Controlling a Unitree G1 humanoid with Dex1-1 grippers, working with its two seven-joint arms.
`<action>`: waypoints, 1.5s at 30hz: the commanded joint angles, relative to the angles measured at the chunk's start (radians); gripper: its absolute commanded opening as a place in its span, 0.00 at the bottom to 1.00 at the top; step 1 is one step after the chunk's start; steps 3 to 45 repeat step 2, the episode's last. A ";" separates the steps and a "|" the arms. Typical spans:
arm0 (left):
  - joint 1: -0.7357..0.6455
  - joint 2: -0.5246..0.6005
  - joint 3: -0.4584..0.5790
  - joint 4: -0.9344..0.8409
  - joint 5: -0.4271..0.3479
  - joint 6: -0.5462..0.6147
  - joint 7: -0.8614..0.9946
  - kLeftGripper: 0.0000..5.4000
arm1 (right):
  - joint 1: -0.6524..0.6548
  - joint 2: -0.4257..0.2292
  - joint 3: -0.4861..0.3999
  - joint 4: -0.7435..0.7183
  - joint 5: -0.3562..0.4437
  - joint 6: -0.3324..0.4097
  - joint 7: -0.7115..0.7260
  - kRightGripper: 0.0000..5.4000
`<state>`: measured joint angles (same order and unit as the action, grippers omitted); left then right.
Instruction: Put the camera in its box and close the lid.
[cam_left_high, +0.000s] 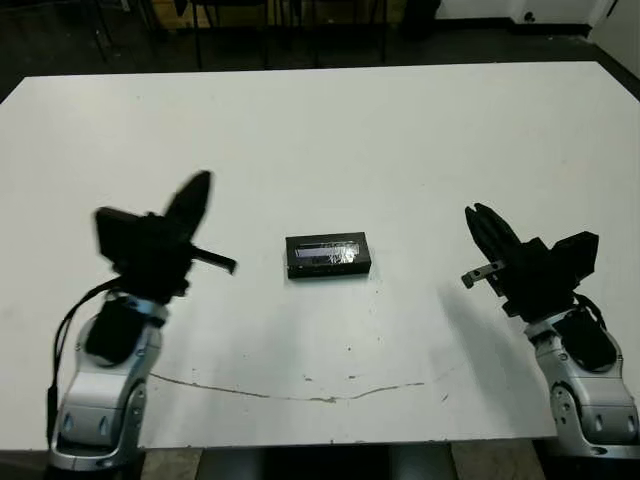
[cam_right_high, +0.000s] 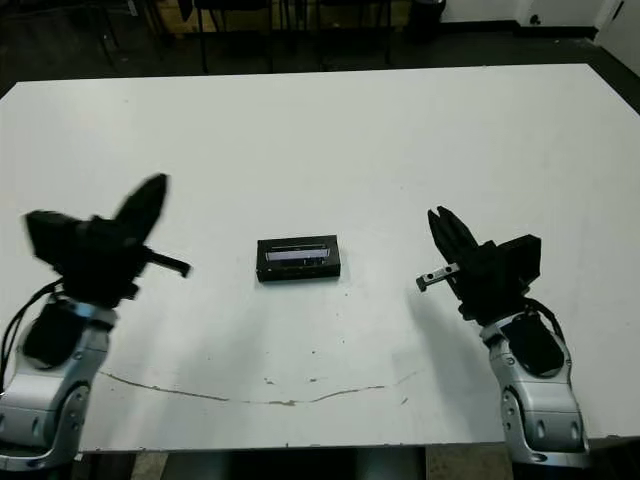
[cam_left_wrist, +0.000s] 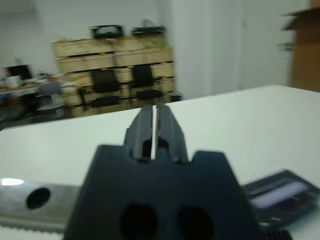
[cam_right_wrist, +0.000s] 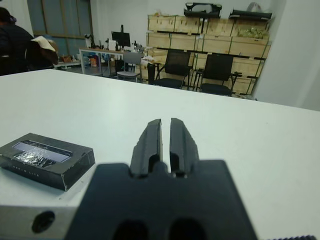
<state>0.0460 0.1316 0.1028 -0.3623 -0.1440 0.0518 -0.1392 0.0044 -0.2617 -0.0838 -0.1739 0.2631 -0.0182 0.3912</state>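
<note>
Both pincers, the left gripper and right gripper, are pressed together and empty, flanking the lidded box, whose long axis runs between them, slightly nearer the left.

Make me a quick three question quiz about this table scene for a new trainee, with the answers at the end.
1. True or false: the lid is already on the box.
2. Which gripper is touching the box: A left, B right, C neither?
3. Fill in: the box sits on the white table ______ the left gripper and the right gripper.

Key:
1. True; the closed box shows its glossy labelled top.
2. C; both are apart from it, fingers nearly together.
3. between
</note>
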 joint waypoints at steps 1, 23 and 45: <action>0.036 -0.042 0.016 0.062 0.012 -0.052 0.043 0.00 | -0.001 0.008 0.006 0.012 -0.018 0.009 -0.016 0.00; 0.041 -0.050 0.014 0.070 0.017 -0.065 0.051 0.00 | 0.000 0.008 0.006 0.012 -0.020 0.007 -0.018 0.00; 0.041 -0.050 0.014 0.070 0.017 -0.065 0.051 0.00 | 0.000 0.008 0.006 0.012 -0.020 0.007 -0.018 0.00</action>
